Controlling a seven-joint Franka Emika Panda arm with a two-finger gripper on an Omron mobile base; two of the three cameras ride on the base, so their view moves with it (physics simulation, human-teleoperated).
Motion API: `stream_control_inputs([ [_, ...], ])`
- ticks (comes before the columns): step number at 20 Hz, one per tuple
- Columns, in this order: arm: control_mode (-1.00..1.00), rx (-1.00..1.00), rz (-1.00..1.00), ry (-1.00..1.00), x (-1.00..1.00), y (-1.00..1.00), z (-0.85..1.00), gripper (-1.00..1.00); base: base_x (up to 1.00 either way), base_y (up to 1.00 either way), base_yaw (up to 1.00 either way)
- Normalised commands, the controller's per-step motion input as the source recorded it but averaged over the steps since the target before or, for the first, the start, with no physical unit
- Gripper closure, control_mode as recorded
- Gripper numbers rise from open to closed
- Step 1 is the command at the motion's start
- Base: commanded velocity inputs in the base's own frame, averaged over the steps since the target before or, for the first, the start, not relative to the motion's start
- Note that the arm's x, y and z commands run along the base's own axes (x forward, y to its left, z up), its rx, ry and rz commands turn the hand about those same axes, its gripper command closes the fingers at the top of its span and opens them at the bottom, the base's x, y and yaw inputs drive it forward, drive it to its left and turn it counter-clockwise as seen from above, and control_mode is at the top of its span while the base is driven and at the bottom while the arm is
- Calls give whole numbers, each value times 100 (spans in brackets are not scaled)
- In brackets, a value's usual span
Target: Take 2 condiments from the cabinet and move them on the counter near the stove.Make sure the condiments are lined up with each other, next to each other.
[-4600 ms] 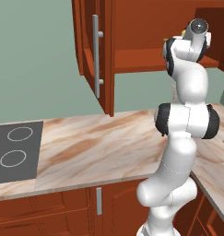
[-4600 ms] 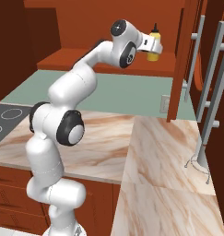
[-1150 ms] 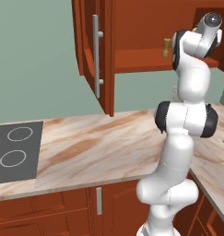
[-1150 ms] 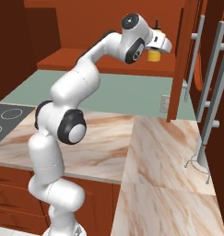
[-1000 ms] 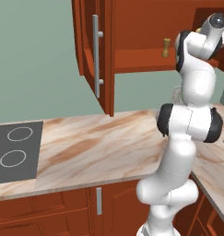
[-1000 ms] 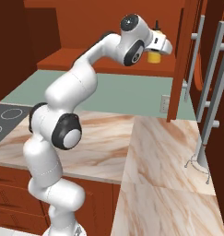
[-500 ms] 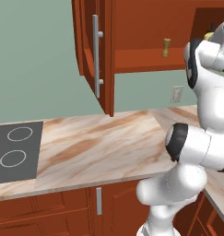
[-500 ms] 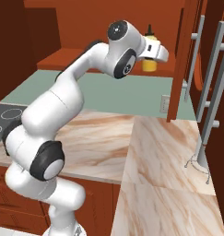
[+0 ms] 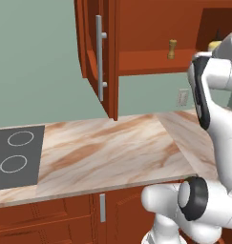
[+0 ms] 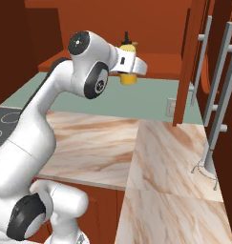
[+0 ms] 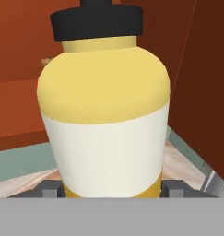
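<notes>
Wall cabinet, reddish-brown wood, is standing open w/ its door swung out and 1 long silver bar handle running vertically on it. Inside, on the inner shelf, 1 tan wooden shaker, pepper-mill shape, is sitting upright near the shelf's front edge. The 2nd condiment, 1 yellow squeeze bottle, is showing out past the shelf front by the green wall, w/ the hand around its lower part; it's rounded at the shoulder, w/ a white band round the body and a black cap tapering to a pointed nozzle in the right base view. In the hand view the 2 dark fingertips are sitting right at either side of the bottle's base, so the hand is standing wide, about bottle-width; can't tell for sure if the pads are pressing it. Bottle is staying upright, clear of the surface, which is beige-pink marble w/ brown veins, over wood base cabinets. Flat dark grey stove is sitting at the surface's left end, 2 white burner rings showing. In the right base view 2 silver vertical bars are showing at the right edge.
</notes>
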Motion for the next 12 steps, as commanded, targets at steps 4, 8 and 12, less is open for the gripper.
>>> stream_control_inputs([
  [4,-100,5,0,-6,-100,79,0,100,0,0,0],
  [8,-100,11,3,-4,-93,73,0,100,0,0,0],
  [12,-100,16,9,0,-82,56,0,100,0,0,0],
])
